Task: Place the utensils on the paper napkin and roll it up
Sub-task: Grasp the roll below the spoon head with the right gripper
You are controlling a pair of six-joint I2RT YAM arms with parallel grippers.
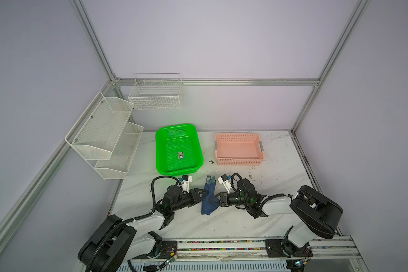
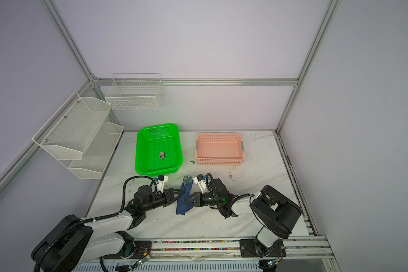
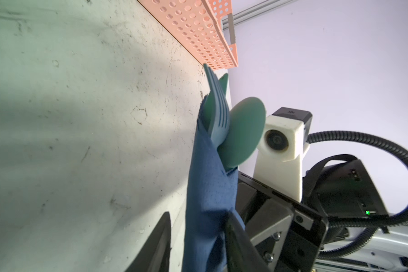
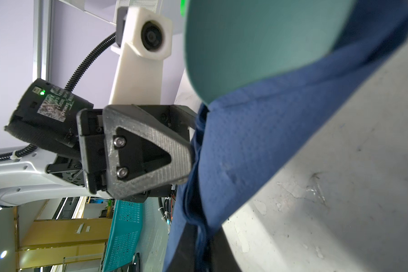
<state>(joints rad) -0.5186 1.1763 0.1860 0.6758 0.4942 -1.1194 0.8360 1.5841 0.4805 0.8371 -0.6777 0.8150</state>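
— Navy paper napkin (image 1: 206,208), rolled around the utensils (image 3: 242,134), lying between both grippers?
— Yes. The right gripper (image 1: 210,200) pinches it. The left gripper (image 1: 205,192) straddles it, jaws apart. Of the wrist views, only the left shows the fork (image 3: 216,101) tines. The sticker (image 4: 54,108) writing is unreadable.

**White and black arms**

Both arms (image 1: 149,220) have white links, black joints and rectangular black bases. Ribbed black cables (image 1: 153,188) lead to white wrist cameras (image 1: 186,181). The left gripper (image 1: 204,192) has a grey triangular finger (image 4: 137,122) with two screws (image 4: 119,141). A green light (image 4: 42,92) glows beside a label (image 4: 52,108).
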